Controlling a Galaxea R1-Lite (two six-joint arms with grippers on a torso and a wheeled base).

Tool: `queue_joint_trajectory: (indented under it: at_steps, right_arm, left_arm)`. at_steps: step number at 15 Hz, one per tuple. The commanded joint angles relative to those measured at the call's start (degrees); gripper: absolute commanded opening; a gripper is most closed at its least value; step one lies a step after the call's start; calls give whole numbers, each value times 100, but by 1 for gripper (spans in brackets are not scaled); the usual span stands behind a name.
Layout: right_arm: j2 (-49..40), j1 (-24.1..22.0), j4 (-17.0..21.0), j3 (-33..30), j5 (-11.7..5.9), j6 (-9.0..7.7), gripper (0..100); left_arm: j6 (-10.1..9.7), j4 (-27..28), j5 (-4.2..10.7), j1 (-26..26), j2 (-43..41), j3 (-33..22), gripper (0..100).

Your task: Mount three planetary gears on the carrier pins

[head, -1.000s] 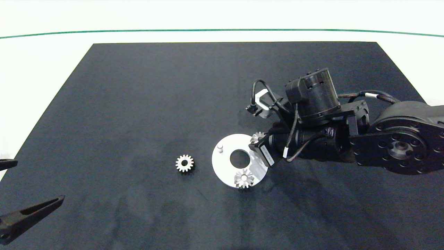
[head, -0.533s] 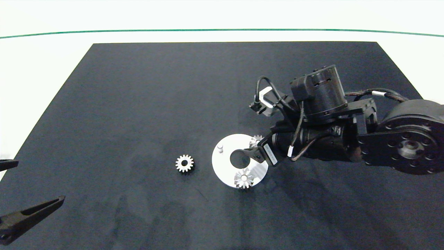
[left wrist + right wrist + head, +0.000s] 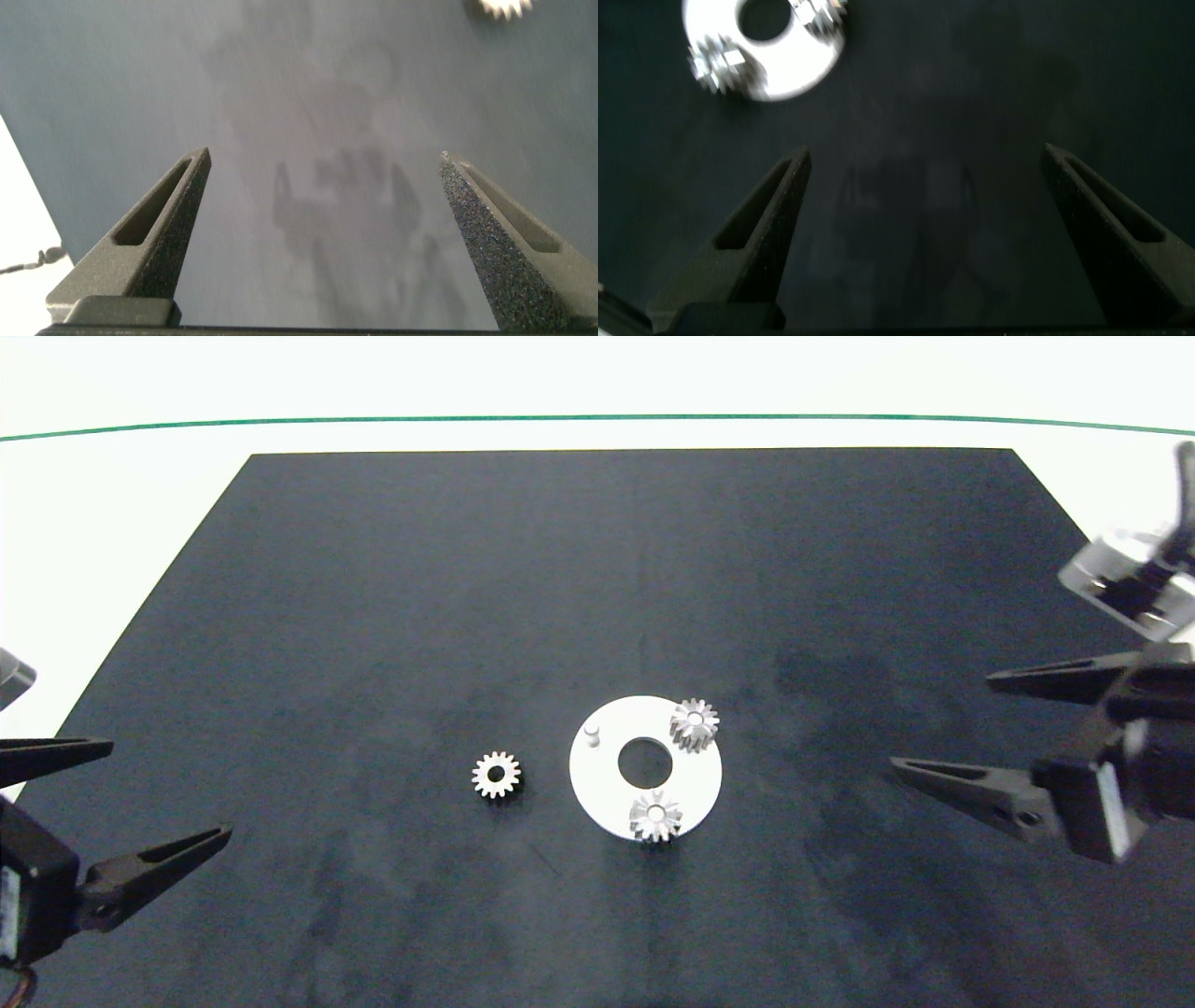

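- Black matting covers the work surface, with pale table beyond its far edge.
- Change: one second ago the right gripper was over the white disc; now it is withdrawn near the right edge, fingers spread wide and empty. The gear it covered now shows in full on the far-right pin.
- Meaning: two of three gears appear seated, the second one on the near pin. One installation remains.
- Remaining pin: bare, upright, on the disc's left side.
- Loose gear: lies flat on the matting just left of the disc, apart from it. Its bore axis points straight up, matching the pin, so no reorientation seems needed. It has no long axis, being round.
- Left gripper: at the left edge, fingers wide apart and empty, well apart from the loose gear; it looks best placed to fetch it.
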Motion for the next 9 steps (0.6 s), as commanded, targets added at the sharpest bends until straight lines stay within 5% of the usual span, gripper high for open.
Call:
queue_joint_trajectory:
  at_steps: [1,4,9]
  right_arm:
    - [-974,-294,191,505,-12,-25,100]
    - [-930,-312,174,558,-30,-43,100]
    - [-913,-549,156,532,-4,-210,100]
  left_arm:
    - [94,-1630,-6,-52,965,798,100]
    - [129,-1437,38,-492,1220,631,100]
    - [-126,-1173,38,-808,1870,350,100]
